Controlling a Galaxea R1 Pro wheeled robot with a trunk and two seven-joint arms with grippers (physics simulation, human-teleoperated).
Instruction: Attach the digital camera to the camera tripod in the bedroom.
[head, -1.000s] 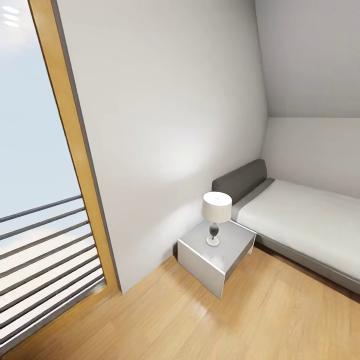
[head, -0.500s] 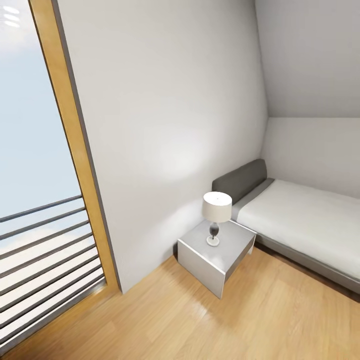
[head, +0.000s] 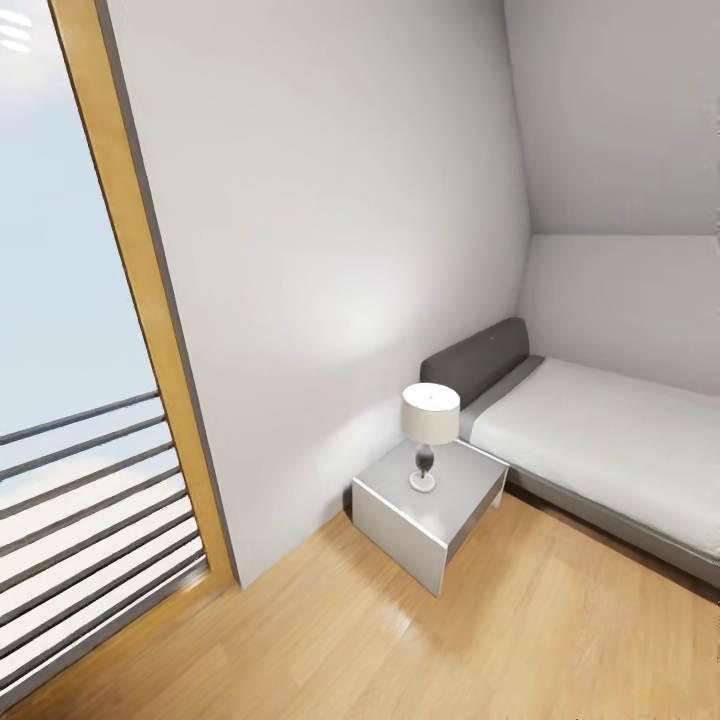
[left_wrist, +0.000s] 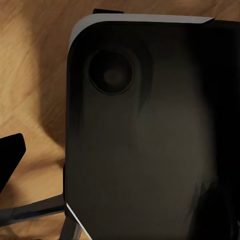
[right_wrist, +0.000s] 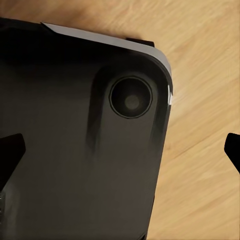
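Bedroom corner: bed (head: 600, 440), nightstand (head: 400, 520) with lamp (head: 430, 425) at its centre. Camera and tripod location: cannot tell. Jaws: released, empty. Risk: base (left_wrist: 150, 150) striking nightstand corner while searching.

Head camera is looking forward and down from standing height into a room corner: nightstand (head: 430, 515), bed (head: 610, 440), window frame (head: 135, 290). Both wrist cameras are facing down, very near the robot's black base (left_wrist: 150, 140), with wood floor (right_wrist: 205, 60) beyond. All three views are sharing the floor.
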